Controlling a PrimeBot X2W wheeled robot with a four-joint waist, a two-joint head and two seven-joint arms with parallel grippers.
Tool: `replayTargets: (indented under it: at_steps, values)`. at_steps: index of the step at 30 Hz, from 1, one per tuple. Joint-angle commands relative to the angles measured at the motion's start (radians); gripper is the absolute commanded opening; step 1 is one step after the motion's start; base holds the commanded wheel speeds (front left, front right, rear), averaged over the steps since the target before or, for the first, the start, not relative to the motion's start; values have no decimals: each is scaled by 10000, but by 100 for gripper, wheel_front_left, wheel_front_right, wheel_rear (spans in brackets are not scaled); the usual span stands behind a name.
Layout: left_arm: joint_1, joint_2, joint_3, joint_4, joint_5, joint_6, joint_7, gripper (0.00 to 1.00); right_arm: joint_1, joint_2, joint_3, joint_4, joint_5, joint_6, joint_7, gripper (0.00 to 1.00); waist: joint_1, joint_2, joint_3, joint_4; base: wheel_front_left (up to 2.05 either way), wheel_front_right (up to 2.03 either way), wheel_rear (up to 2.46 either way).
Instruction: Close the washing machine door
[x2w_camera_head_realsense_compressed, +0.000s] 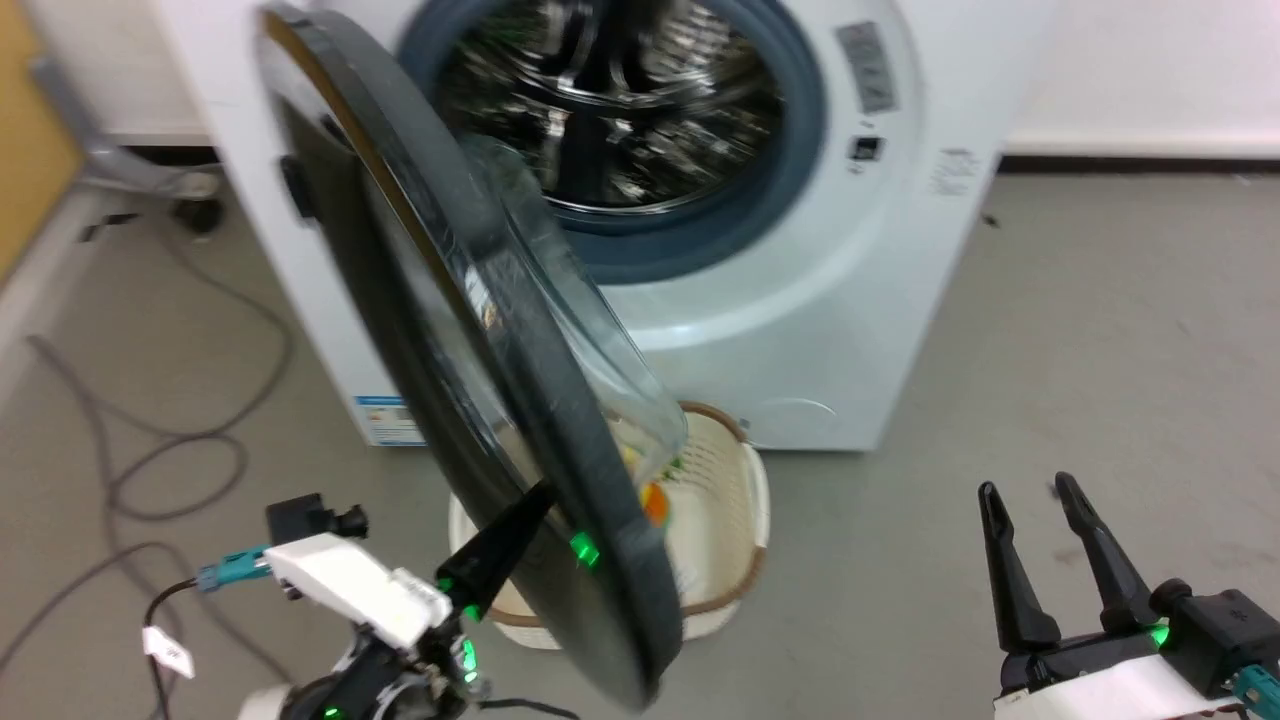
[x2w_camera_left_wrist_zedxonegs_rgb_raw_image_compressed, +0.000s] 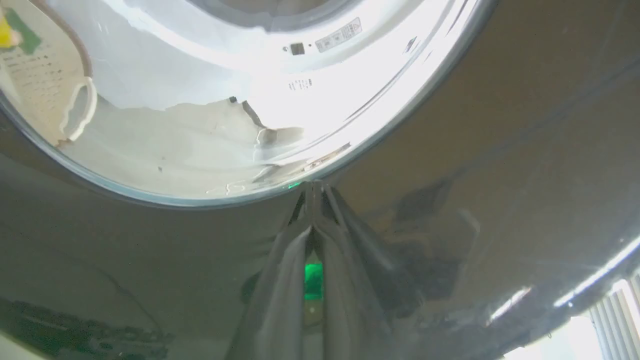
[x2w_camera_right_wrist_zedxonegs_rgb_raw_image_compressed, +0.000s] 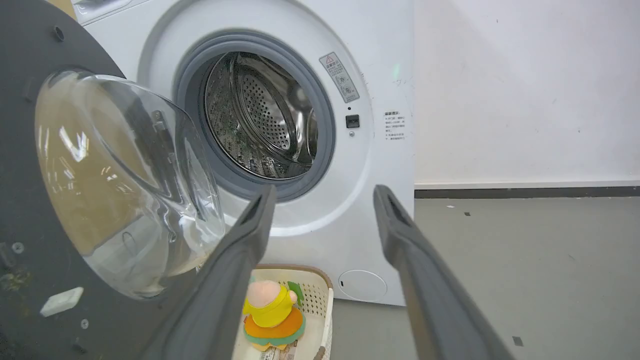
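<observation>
Head view: your left claw (x2w_camera_head_realsense_compressed: 543, 490), pinched together, touches washing machine door (x2w_camera_head_realsense_compressed: 450, 330); basket (x2w_camera_head_realsense_compressed: 735, 480) below door; right claw (x2w_camera_head_realsense_compressed: 1027, 487) spread; stickers (x2w_camera_head_realsense_compressed: 866, 65) unreadable.

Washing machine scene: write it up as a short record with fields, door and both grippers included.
door: open, swung well out from the machine, glass bowl facing the drum
left gripper: shut, tips against the door's dark outer face
right gripper: open, holding nothing, apart from the door
basket: on the floor before the machine, below the door, toy inside
task state: door not yet closed
</observation>
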Motion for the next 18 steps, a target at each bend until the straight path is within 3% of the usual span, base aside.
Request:
replayTargets:
  at_steps: [1, 10, 18]
  values:
    - [-229, -38, -290, 73, -102, -133, -205, 0, -113, -38, -11, -56, 12, 8, -44, 100, 0, 0, 398, -639, 0, 0, 0]
    - [-1461, -39, -1359, 945, -347, -432, -2200, 0, -425, 125, 114, -131, 78, 8, -44, 100, 0, 0, 1117, -2007, 0, 0, 0]
    - [-3211, -39, -1651, 2413, -312, -363, -4064, 0, -661, 423, 380, -125, 160, 8, -44, 100, 0, 0, 1587, -3054, 0, 0, 0]
